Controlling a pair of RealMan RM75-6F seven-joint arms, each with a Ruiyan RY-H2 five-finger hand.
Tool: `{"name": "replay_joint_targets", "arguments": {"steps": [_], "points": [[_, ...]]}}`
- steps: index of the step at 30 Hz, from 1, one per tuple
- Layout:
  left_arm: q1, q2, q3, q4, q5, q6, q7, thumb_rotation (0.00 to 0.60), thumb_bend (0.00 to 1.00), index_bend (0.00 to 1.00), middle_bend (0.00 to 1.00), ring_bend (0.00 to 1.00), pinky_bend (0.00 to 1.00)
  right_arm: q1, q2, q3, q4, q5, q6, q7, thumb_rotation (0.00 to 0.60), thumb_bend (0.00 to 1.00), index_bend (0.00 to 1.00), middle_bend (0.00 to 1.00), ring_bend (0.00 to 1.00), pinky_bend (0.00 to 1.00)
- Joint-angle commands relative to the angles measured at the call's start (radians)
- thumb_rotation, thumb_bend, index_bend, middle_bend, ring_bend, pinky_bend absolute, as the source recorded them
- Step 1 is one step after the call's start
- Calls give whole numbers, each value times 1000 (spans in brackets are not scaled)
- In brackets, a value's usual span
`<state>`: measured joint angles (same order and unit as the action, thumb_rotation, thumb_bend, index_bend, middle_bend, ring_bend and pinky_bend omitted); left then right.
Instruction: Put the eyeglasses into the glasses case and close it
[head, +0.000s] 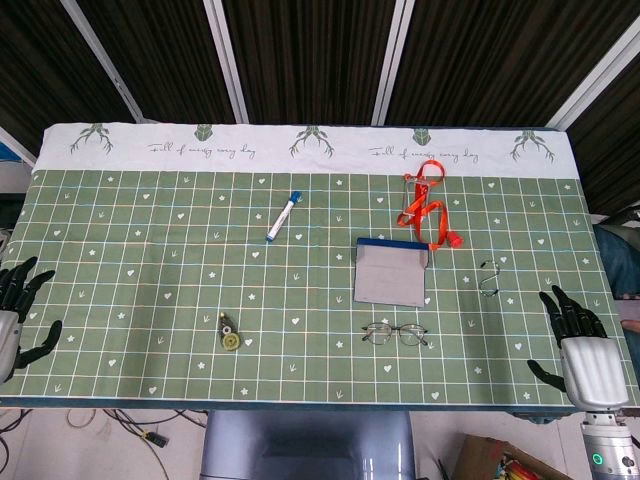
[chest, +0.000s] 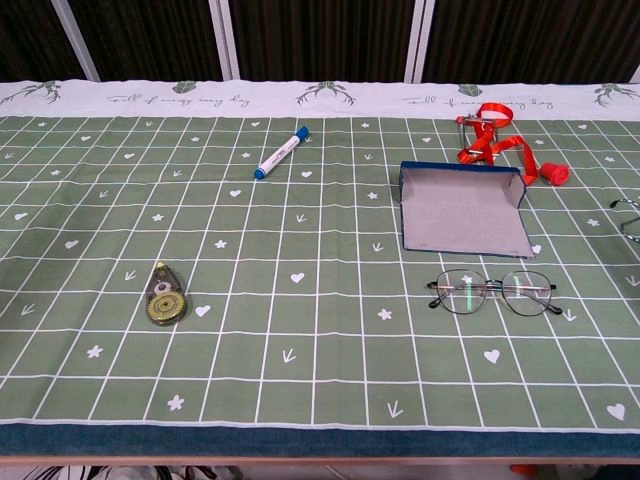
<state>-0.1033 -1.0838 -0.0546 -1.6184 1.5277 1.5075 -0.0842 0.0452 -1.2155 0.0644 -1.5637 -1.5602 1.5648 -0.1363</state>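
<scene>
The eyeglasses (head: 395, 333) (chest: 493, 292), thin dark wire frames, lie flat on the green tablecloth right of centre. Just behind them the glasses case (head: 391, 272) (chest: 463, 211) lies open, its grey lining up and its blue edge at the far side. My right hand (head: 583, 352) hovers over the table's right front corner, fingers spread and holding nothing, well to the right of the glasses. At the left edge my left hand (head: 18, 310) also holds nothing, fingers apart. Neither hand appears in the chest view.
A blue-capped marker (head: 283, 216) (chest: 280, 153) lies at centre back. A correction tape dispenser (head: 229, 333) (chest: 165, 295) sits front left. A red lanyard (head: 427, 207) (chest: 495, 138) lies behind the case, and a small metal clip (head: 488, 277) lies right of it.
</scene>
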Motion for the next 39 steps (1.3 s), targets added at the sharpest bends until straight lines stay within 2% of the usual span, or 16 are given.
{"name": "replay_joint_targets", "arguments": {"steps": [1, 10, 22, 27, 31, 34, 39], "points": [[0, 0, 0, 1, 2, 1, -4, 600, 385, 133, 0, 0, 0, -2, 6, -5, -11, -3, -2, 4, 600, 123, 84, 55, 148, 211], [2, -6, 4, -2, 4, 3, 21, 600, 385, 132, 0, 0, 0, 0, 12, -3, -16, 18, -20, 8, 600, 123, 84, 55, 150, 211], [7, -11, -2, -11, -16, 8, 44, 600, 385, 129, 0, 0, 0, 14, 20, 10, -14, 84, -88, 105, 600, 123, 84, 57, 153, 211], [6, -12, -2, -20, -19, 4, 44, 600, 385, 129, 0, 0, 0, 44, 74, -22, -59, 86, -206, 279, 600, 124, 99, 62, 151, 211], [7, -13, -3, -20, -28, 0, 40, 600, 385, 129, 0, 0, 0, 80, 123, -7, -105, 123, -294, 414, 600, 130, 129, 68, 149, 211], [5, -13, -6, -25, -35, -6, 36, 600, 385, 129, 0, 0, 0, 131, 167, 16, -122, 168, -387, 427, 600, 137, 154, 68, 148, 211], [5, -12, -7, -31, -43, -11, 39, 600, 385, 129, 0, 0, 0, 235, 189, 59, -150, 266, -541, 339, 600, 184, 224, 68, 148, 211]]}}
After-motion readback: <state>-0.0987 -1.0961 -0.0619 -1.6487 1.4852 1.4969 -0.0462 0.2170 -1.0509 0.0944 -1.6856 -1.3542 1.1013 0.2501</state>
